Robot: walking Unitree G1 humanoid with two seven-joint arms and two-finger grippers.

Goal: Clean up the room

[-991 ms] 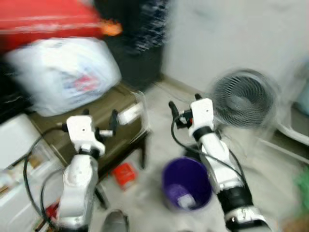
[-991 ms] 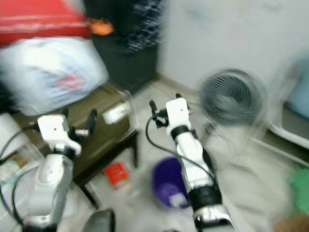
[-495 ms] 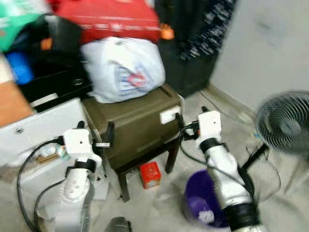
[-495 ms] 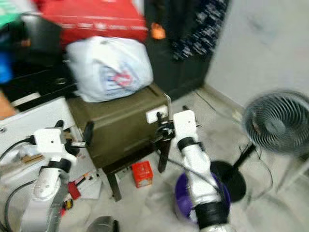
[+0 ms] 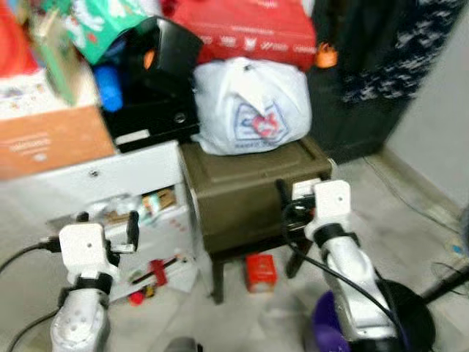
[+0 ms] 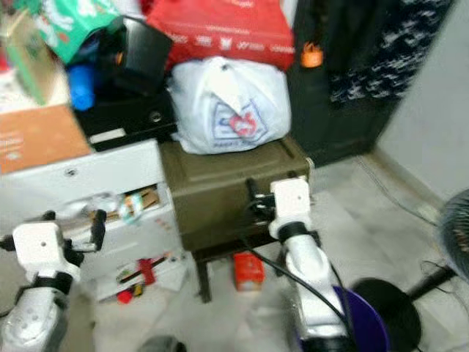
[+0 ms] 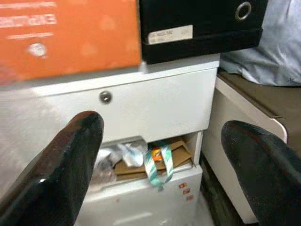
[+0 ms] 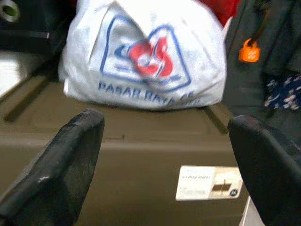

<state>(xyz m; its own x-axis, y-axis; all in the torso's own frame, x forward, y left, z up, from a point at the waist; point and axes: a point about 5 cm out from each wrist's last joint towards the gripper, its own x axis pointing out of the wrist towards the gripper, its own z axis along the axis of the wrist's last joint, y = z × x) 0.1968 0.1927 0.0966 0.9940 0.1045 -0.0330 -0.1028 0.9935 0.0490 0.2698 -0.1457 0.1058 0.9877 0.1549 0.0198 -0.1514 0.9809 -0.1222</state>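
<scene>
White plastic bag [image 5: 253,108], blue-red logo

One white plastic bag [image 5: 253,110]; one olive box [image 5: 253,187]; one red carton [image 5: 261,272].

grey wall [image 5: 440,95], fan base [image 6: 388,304]
</scene>
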